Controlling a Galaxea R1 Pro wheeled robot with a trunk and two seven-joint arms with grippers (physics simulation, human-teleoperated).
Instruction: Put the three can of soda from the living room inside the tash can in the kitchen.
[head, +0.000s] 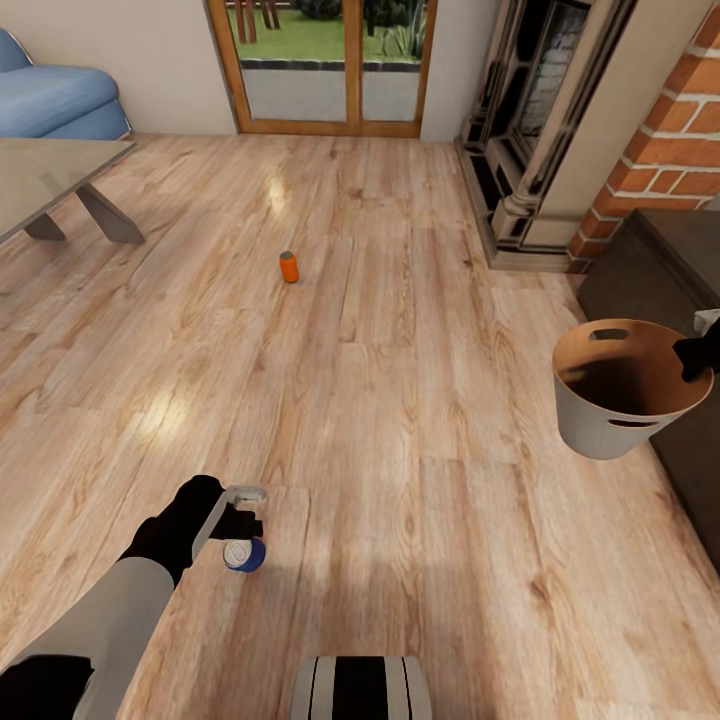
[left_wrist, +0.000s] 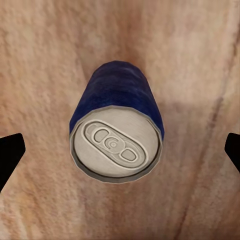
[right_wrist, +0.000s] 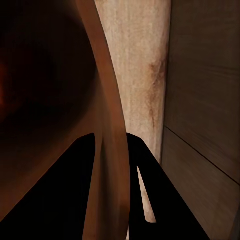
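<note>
Dark blue cylindrical soda can (left_wrist: 116, 131) stands upright on the warm wood floor (head: 400, 400), between the spread, released fingers of the left gripper (head: 243, 518), poised above for a top-down pick. Right gripper (right_wrist: 112, 165) is clenched on the rim of the off-white tapered trash bucket (head: 600, 425), keeping it ready. 1 orange can (head: 289, 267) stands mid-floor, well apart.

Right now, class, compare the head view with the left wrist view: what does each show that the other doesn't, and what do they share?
Head view alone: an orange can standing farther off on the floor, the bucket gripped at its rim by the right gripper, a sofa, glass doors, a brick fireplace.

Left wrist view alone: the can's pull-tab top close up.

Both: the blue can upright on the wood floor, between the left gripper's open fingers.
</note>
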